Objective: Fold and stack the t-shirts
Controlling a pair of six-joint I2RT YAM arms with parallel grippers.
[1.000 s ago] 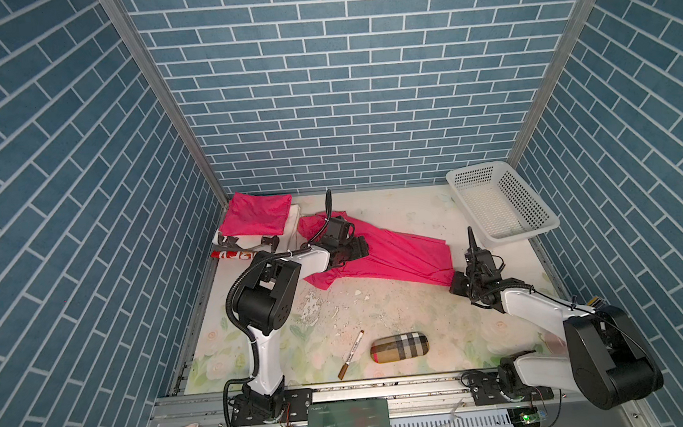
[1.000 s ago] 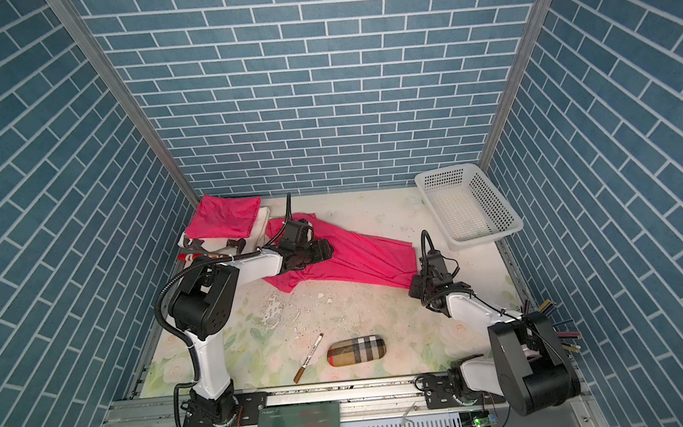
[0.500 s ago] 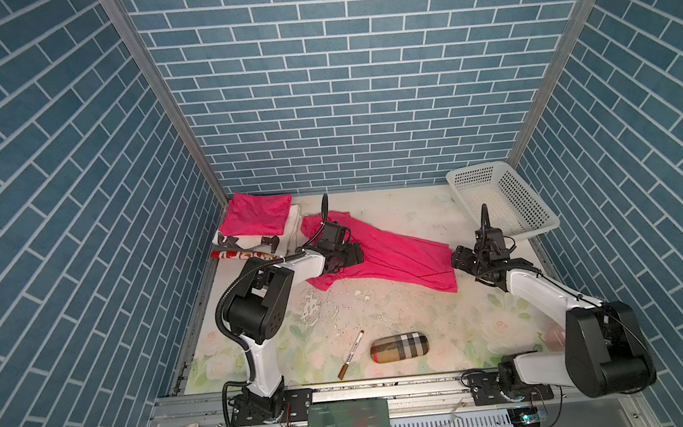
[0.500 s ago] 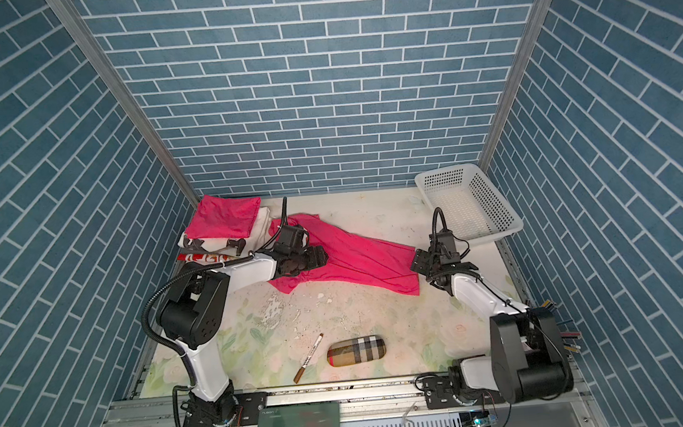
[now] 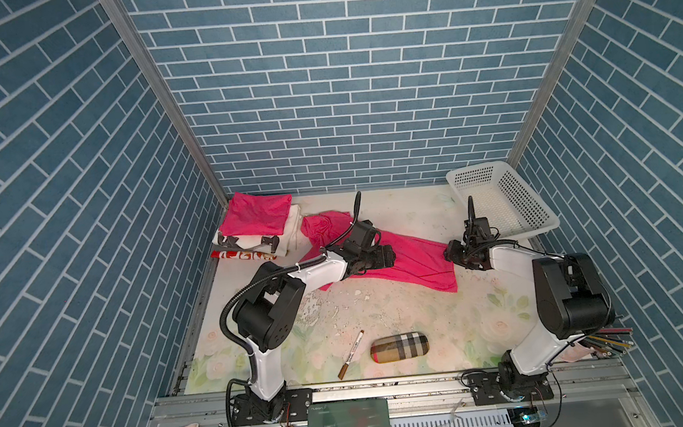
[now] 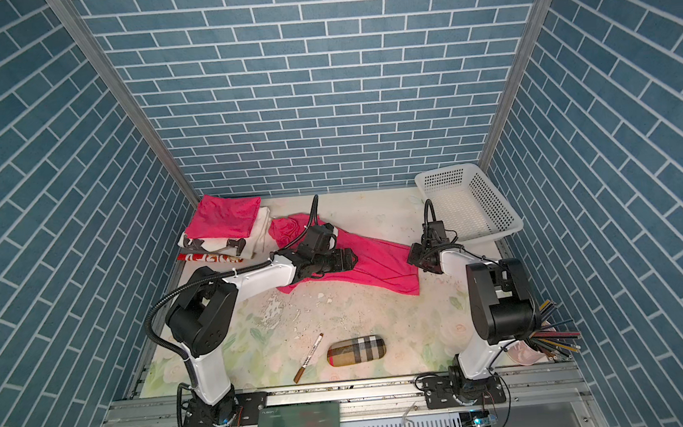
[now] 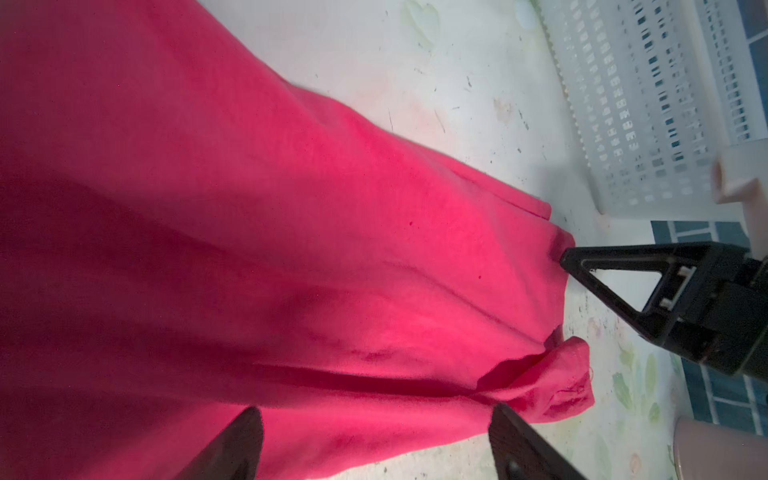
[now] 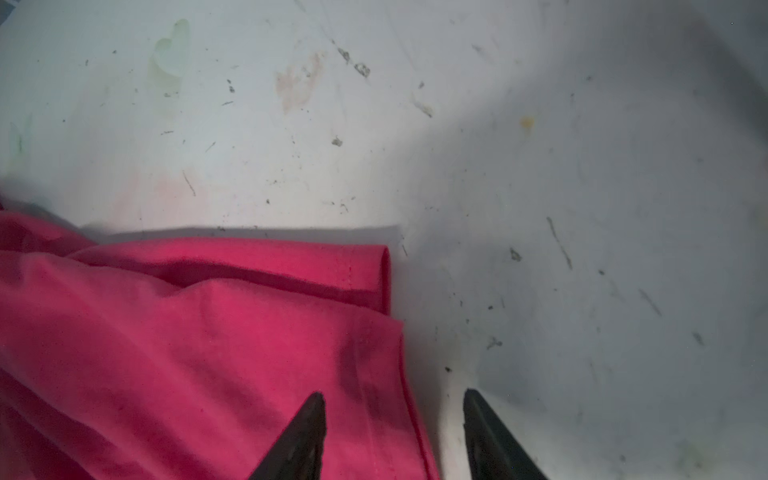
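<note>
Both top views take in the whole table (image 5: pixel 402 314): spread pink t-shirt (image 5: pixel 414 254) mid-table, rumpled at its far-left end; folded t-shirt (image 5: pixel 257 213) stacked in the far left corner; only the wrist views show the jaws: left gripper (image 7: pixel 374 415) parted over fabric; right gripper (image 8: pixel 394 399) parted, straddling the hem.

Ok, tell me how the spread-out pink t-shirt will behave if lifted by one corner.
Probably floppy: the pink t-shirt lies creased and rumpled. Likely light: the fabric looks thin. Lifted, the rest would probably drape and drag.
</note>
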